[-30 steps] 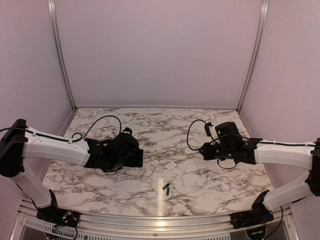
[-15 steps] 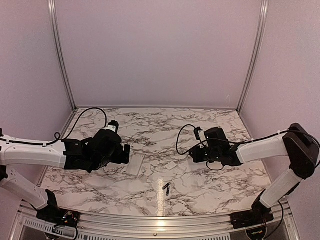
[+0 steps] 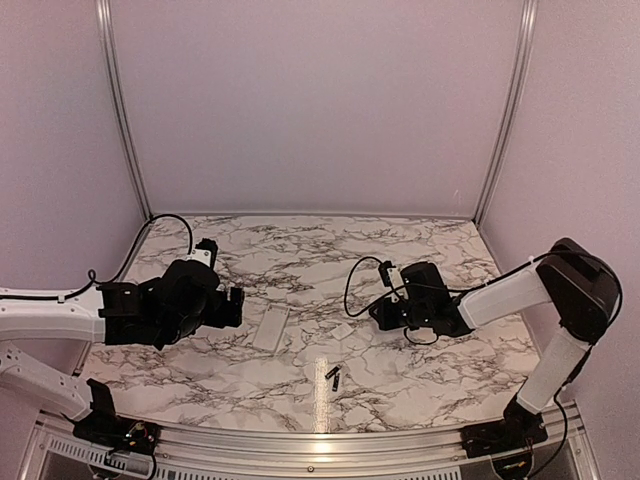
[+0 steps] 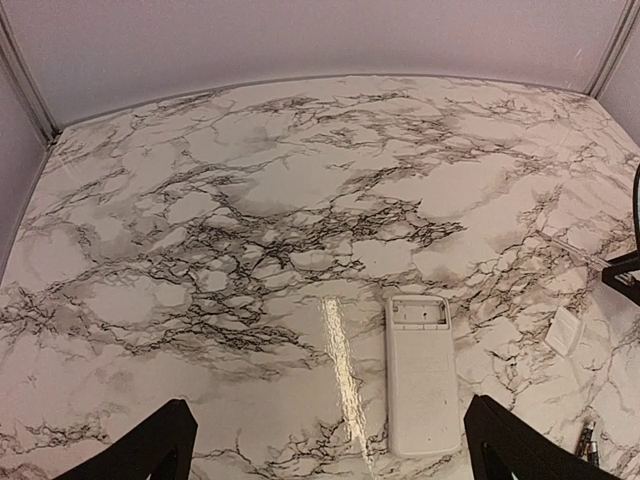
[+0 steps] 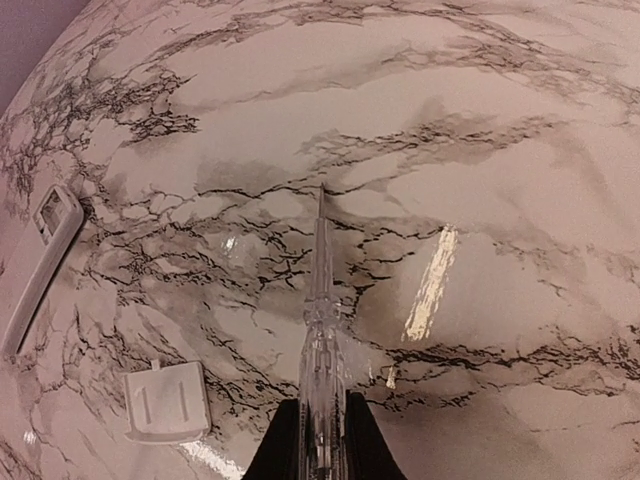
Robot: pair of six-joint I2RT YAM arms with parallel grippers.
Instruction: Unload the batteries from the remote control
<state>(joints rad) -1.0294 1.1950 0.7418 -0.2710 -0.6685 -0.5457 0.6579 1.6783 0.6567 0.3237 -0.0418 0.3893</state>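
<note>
The remote control (image 3: 271, 327) (image 4: 422, 375) lies flat on the marble table (image 3: 300, 260), back side up, its battery recess (image 4: 418, 313) open and empty. Two dark batteries (image 3: 333, 377) (image 4: 587, 440) lie together nearer the front edge. My left gripper (image 3: 237, 305) (image 4: 325, 462) is open, just left of the remote and apart from it. My right gripper (image 3: 373, 318) (image 5: 322, 440) is shut on a clear thin rod (image 5: 322, 320) pointing over the table. The remote's end (image 5: 40, 262) shows at the left of the right wrist view.
The small white squarish cover piece (image 3: 342, 331) (image 5: 167, 402) (image 4: 565, 330) lies between the remote and my right gripper. Pale walls and metal posts close in the table at the back and sides. A bright glare stripe (image 3: 321, 385) crosses the front.
My left arm has drawn back to the left, uncovering the remote, which now lies free on the table. My right arm has moved left toward the cover piece, still gripping the rod.
</note>
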